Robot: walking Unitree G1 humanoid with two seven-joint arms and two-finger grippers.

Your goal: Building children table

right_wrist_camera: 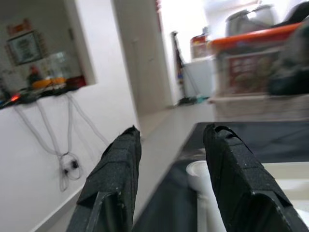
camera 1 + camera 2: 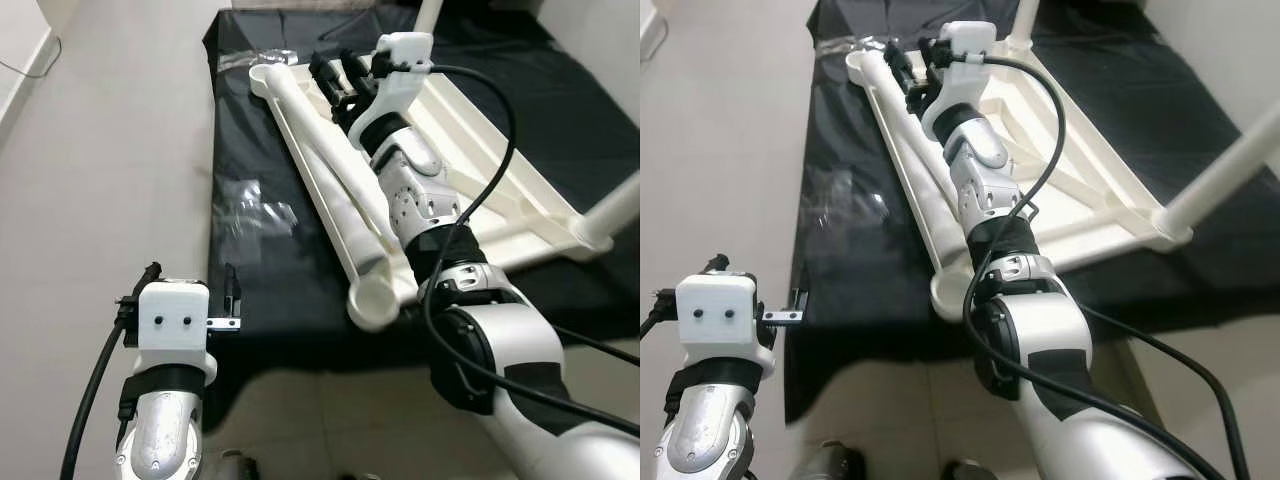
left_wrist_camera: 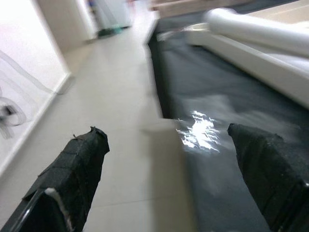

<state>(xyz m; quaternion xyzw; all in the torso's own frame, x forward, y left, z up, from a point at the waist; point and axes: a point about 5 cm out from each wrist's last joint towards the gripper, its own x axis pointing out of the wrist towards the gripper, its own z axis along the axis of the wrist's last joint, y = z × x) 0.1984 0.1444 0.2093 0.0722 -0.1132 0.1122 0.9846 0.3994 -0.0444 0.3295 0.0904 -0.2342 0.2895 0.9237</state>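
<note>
Black cloth point(image 2: 260, 290) on raised table top: upturned table point(image 2: 480, 150); plastic bags point(image 2: 255, 210) alongside. Right gripper point(image 2: 335, 78) parted, empty (left gripper point(image 3: 169, 169) likewise).

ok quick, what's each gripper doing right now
Left gripper: open, holding nothing, at the near edge of the black cloth.
Right gripper: open, holding nothing, above the white table leg.

Table frame point(image 2: 480, 150) on cloth point(image 2: 270, 290)
</note>
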